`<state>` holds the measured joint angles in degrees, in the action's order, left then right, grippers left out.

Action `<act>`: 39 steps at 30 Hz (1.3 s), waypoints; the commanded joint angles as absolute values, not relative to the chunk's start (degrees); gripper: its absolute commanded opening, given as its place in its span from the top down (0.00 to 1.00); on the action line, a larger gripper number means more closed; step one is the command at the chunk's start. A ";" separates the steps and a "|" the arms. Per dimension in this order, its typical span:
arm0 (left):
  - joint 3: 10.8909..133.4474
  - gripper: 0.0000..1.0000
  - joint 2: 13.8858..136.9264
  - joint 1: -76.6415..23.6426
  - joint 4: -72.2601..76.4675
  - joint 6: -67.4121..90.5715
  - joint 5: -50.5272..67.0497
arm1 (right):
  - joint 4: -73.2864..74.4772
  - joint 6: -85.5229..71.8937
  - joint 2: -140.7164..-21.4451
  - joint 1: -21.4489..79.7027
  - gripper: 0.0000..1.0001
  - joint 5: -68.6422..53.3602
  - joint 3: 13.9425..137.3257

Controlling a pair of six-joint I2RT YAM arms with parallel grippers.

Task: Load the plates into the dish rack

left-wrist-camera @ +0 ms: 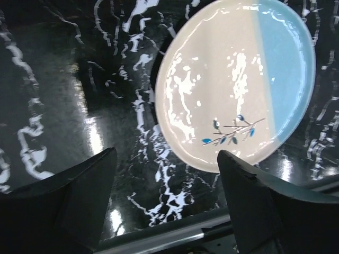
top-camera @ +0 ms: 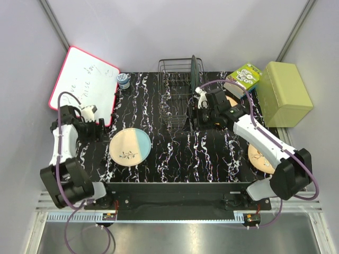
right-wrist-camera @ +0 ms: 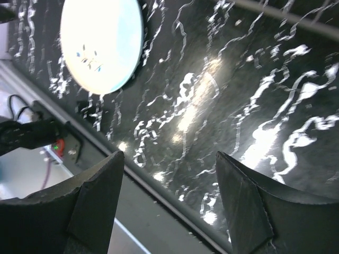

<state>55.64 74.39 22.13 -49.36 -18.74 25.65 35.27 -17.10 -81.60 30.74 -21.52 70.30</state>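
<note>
The left gripper is held open with nothing between its jaws, its dark fingers spread wide above the marbled table. The beige and light blue plate lies flat just beside it, to the robot's right and a little toward the near edge. In the left wrist view the plate's rim is seen close ahead of the right-hand finger. Being round, the plate offers no long axis; only its colour split and its branch drawing mark a direction. This plate is far nearer to the left arm than to the right one. The left arm is folded back on itself over its base, with the wrist turned toward the plate and tilted down at the tabletop. The right gripper is likewise open and empty, and is held beside the right side of the dish rack, where the dark plate stands on edge. Two orange plates lie flat on the right, partly hidden under the right arm.
</note>
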 commanded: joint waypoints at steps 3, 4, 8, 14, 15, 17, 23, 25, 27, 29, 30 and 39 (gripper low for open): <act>54.94 0.15 79.53 23.38 -43.70 -12.93 38.93 | 26.02 -24.25 -81.74 31.03 0.24 -27.86 65.93; 54.84 0.15 80.59 23.38 -40.72 -10.66 38.94 | 24.54 -24.52 -81.48 31.03 0.24 -27.86 64.26; 54.75 0.21 86.12 23.38 -35.78 -6.16 36.91 | 22.50 -25.74 -80.16 31.03 0.24 -27.51 61.09; 54.05 0.27 90.08 22.59 -33.93 -6.76 37.27 | 15.39 -30.22 -81.03 31.03 0.25 -28.92 56.34; 54.23 0.27 90.52 22.24 -34.01 -7.20 36.66 | 12.77 -30.67 -81.12 31.03 0.25 -28.92 55.64; 54.58 0.28 91.32 21.54 -34.27 -8.96 35.60 | 11.26 -30.85 -81.21 31.03 0.24 -28.57 54.67; 56.33 0.29 96.41 19.69 -35.94 -11.95 33.57 | 6.95 -32.16 -81.21 31.03 0.24 -28.56 52.74; 56.34 0.30 97.29 18.90 -36.03 -12.57 33.49 | 4.93 -33.39 -81.39 31.03 0.24 -28.83 51.25; 56.34 0.30 97.73 17.85 -36.04 -13.27 33.14 | 2.04 -34.62 -81.91 31.03 0.24 -29.44 49.84; 56.25 0.31 97.82 17.14 -35.95 -13.53 33.05 | 0.53 -36.38 -82.44 31.03 0.24 -29.62 49.05; 56.25 0.32 97.74 16.36 -36.12 -14.23 33.31 | -1.73 -37.08 -82.62 31.03 0.24 -29.53 48.09; 57.91 0.40 95.27 6.78 -39.28 -14.69 32.25 | -15.09 -53.25 -87.27 31.99 0.26 -31.91 39.04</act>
